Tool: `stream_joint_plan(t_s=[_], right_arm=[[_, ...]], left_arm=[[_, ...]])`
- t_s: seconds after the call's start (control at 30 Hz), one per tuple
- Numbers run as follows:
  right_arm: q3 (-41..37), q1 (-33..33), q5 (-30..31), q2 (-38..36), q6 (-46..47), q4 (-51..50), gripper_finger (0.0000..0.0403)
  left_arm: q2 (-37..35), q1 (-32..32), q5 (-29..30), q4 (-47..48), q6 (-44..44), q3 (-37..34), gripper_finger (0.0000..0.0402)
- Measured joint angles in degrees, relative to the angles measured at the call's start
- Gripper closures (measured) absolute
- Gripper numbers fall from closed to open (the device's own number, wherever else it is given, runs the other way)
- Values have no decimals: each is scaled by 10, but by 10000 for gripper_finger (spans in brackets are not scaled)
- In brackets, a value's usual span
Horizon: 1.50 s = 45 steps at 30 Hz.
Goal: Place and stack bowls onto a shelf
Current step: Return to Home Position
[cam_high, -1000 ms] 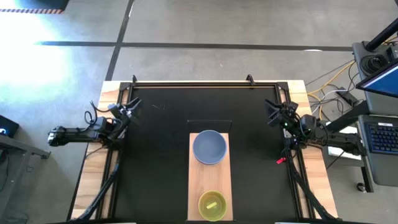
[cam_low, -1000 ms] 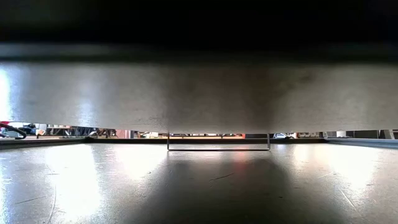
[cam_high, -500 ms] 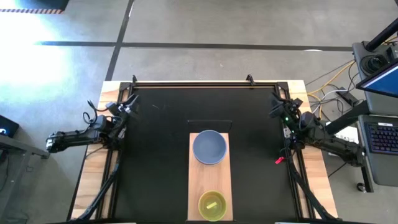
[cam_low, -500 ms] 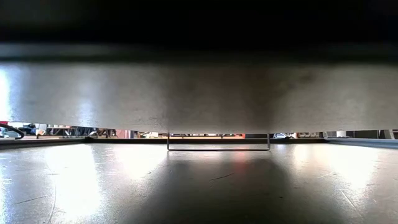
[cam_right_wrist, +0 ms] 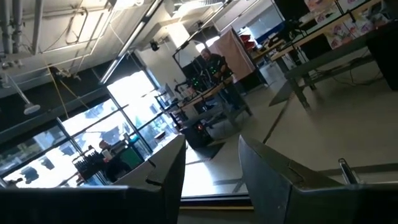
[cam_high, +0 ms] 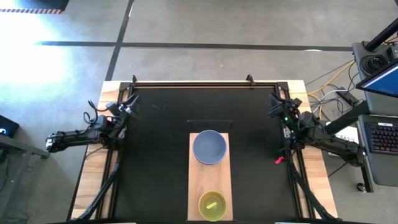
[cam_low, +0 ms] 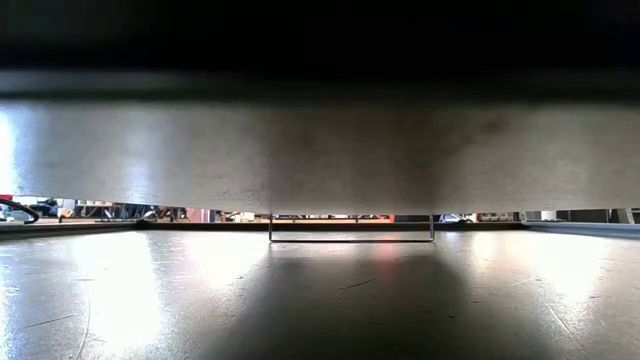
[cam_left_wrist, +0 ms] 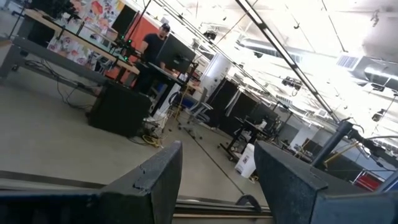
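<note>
The pale wooden shelf [cam_high: 210, 177] lies flat on the black tabletop at the middle of the near edge. A grey-blue bowl [cam_high: 209, 147] stands upright on the shelf's far end. A small yellow bowl [cam_high: 212, 205] stands on its near end. The other bowls are out of view. My left gripper [cam_high: 131, 107] is at the table's left edge, open and empty; in its wrist view [cam_left_wrist: 217, 155] it points into the room. My right gripper [cam_high: 274, 108] is at the right edge, open and empty, and also faces the room [cam_right_wrist: 211, 149].
A black frame rail [cam_high: 193, 83] runs along the table's far edge. Wooden side strips [cam_high: 93, 180] flank the black top. A desk with a keyboard [cam_high: 380, 137] stands to the right. A broad pale band [cam_low: 320, 150] close to the low camera blocks most of its view. People stand in the room beyond [cam_left_wrist: 152, 43].
My right gripper has shifted a little toward the table's far edge and then kept still. The rear of my left arm has swung slightly toward the near side. The bowls and the shelf have not moved.
</note>
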State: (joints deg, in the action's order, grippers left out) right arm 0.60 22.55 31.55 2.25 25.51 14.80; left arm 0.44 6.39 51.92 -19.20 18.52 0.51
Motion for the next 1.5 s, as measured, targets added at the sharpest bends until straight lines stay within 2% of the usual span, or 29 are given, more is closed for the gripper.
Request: stream_joint_plan(t_s=[1.5], right_arm=[[0, 0, 0, 2, 0, 0, 271]], left_arm=[[1, 0, 0, 0, 0, 0, 218]])
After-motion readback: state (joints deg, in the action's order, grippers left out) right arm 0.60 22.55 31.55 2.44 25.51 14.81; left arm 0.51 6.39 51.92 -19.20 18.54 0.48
